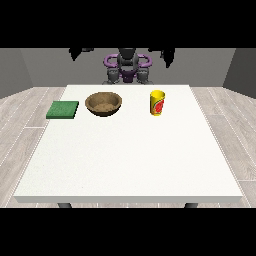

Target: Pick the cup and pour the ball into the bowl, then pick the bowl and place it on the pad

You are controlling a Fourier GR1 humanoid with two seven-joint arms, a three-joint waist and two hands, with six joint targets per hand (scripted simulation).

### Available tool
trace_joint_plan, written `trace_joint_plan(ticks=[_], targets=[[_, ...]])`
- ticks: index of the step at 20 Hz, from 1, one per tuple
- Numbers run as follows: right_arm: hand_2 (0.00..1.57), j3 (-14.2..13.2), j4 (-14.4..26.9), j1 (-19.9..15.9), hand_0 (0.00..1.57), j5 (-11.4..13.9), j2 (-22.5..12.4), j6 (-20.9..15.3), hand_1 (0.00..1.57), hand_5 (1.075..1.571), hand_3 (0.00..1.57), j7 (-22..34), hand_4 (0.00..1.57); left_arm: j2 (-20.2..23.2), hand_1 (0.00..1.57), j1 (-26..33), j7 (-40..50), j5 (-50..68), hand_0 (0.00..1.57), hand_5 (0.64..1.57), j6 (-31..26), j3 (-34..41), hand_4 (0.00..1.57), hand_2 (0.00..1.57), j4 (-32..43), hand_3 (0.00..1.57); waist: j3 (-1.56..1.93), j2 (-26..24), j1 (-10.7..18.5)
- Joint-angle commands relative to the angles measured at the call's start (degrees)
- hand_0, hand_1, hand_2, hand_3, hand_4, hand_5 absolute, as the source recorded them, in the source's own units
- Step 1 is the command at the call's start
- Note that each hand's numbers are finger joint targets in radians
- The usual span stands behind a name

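On a large white worktop (130,155) set over pale grey plank flooring, with grey walls behind, three things stand in a row at the far side. A green pad (63,110) lies at the view's left, a brown wooden bowl (103,104) just beside it, and a yellow cup (157,102) with a red mark stands upright, well apart to the right. Nothing stands between them. The robot hand at the view's left (76,51) and the robot hand at the view's right (168,55) hang raised above the far edge, touching nothing; whether their fingers are apart or together I cannot tell.

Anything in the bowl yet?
The bowl shows only its brown inside, no ball. The cup stands upright beside it; its wall hides whatever is inside.
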Motion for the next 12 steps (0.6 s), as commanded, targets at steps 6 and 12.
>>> trace_joint_plan(ticks=[6,12], targets=[[0.0,-4.34,2.93,-2.59,0.0,-3.75,-2.72,4.74,0.0,1.547,0.0,-6.73,0.68,0.33,0.0,0.3,-22.58,-1.69,0.0,1.484,-2.89,3.29,0.41,0.0,17.27,0.0,-0.02,9.29,-2.38],[0.0,-6.56,8.14,-1.89,0.0,-4.07,-3.52,7.08,0.0,1.559,0.0,-11.92,0.67,4.63,0.0,-3.91,-28.46,1.08,0.0,1.451,-8.7,7.23,0.0,0.0,30.06,0.0,-0.01,10.29,-1.92]])
